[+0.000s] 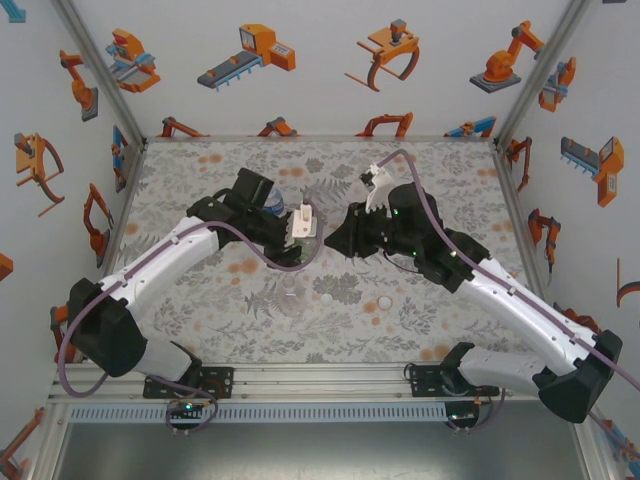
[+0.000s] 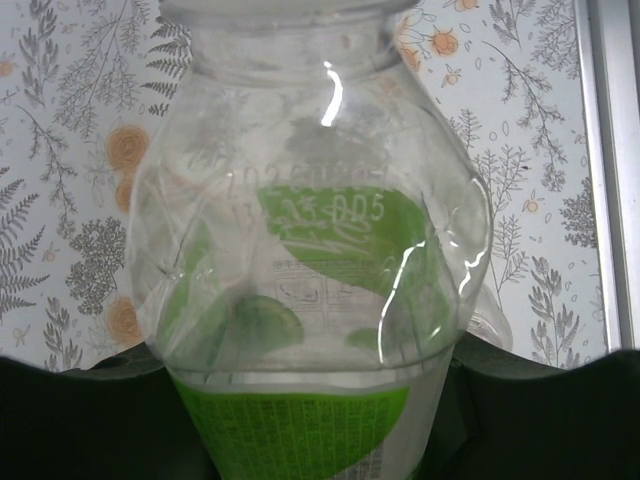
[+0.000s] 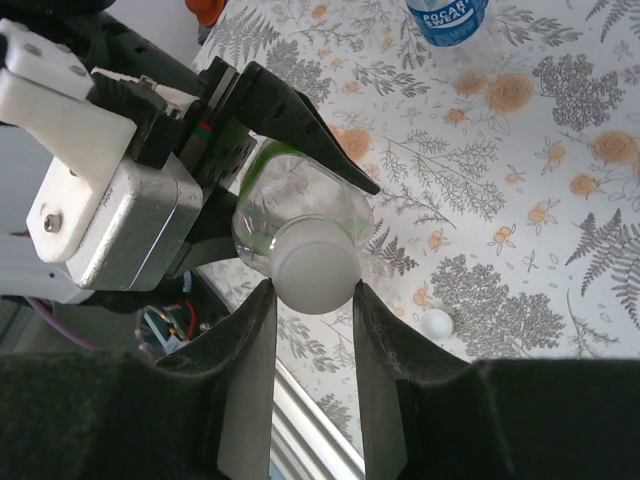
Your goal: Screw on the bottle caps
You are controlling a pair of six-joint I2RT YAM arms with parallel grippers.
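While on bottle [image 3: 300,198], cap [image 3: 316,266] near hand [image 3: 312,293]

Both arms [image 1: 160,262] bent inward, the left end effector [image 2: 310,390] clamped on a bottle [image 2: 310,230], the right end effector [image 3: 313,290] opening just off its cap [image 3: 315,265].

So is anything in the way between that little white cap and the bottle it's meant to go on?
Nothing visible. The small round white plastic cap already sits on the mouth of the clear green-labelled plastic bottle, with the right arm's fingers apart just short of it. The left arm's fingers hold the bottle's body.
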